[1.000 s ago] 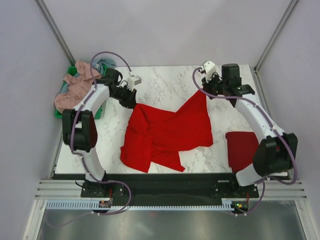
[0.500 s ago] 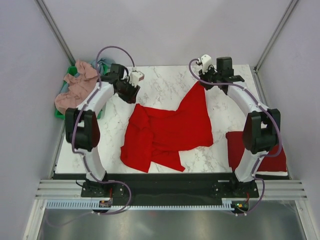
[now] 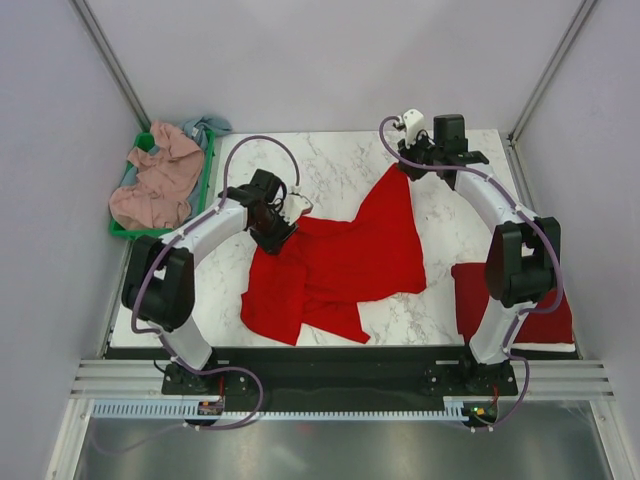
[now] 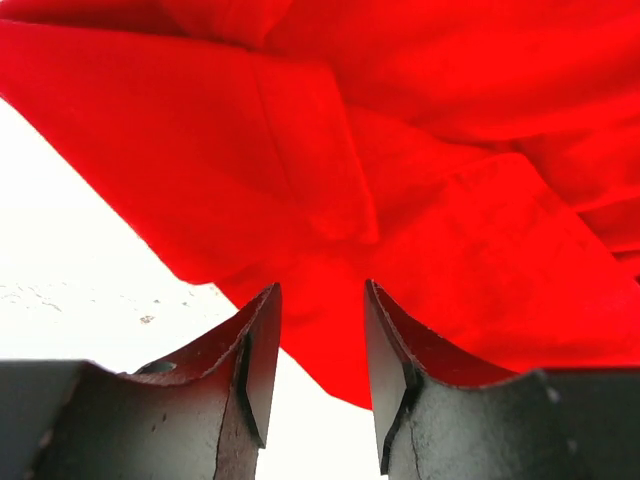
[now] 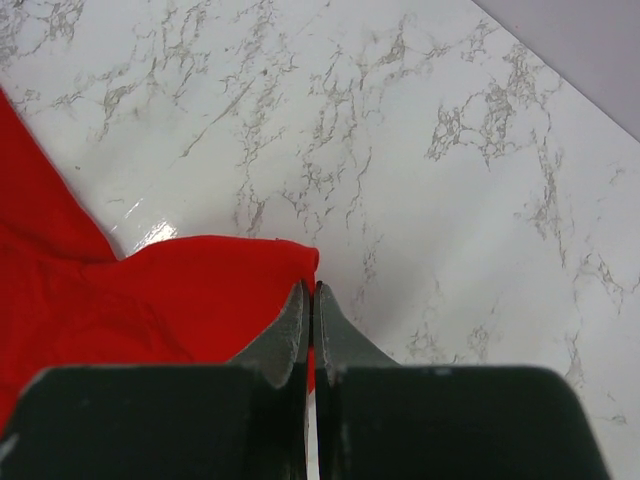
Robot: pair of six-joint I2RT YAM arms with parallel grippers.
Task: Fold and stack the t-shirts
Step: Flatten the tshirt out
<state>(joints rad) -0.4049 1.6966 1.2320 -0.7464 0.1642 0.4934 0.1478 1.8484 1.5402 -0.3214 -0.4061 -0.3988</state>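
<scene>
A crumpled bright red t-shirt (image 3: 340, 260) lies spread across the middle of the marble table. My right gripper (image 3: 408, 172) is shut on the shirt's far right corner (image 5: 250, 290), pinching the fabric edge between the fingertips. My left gripper (image 3: 283, 232) is open over the shirt's upper left edge (image 4: 400, 200), jaws apart with red cloth and bare table between them. A folded dark red t-shirt (image 3: 490, 295) lies at the right front. Pink (image 3: 155, 185) and grey-blue (image 3: 205, 127) shirts are heaped in the bin.
A green plastic bin (image 3: 205, 165) stands on the table's back left corner. The table's marble top (image 3: 330, 165) shows between the two arms. Grey walls and frame posts close in the back and sides.
My left arm swung from the back left near the bin down to the red shirt's upper left edge. My right gripper moved back with the corner, then held still.
</scene>
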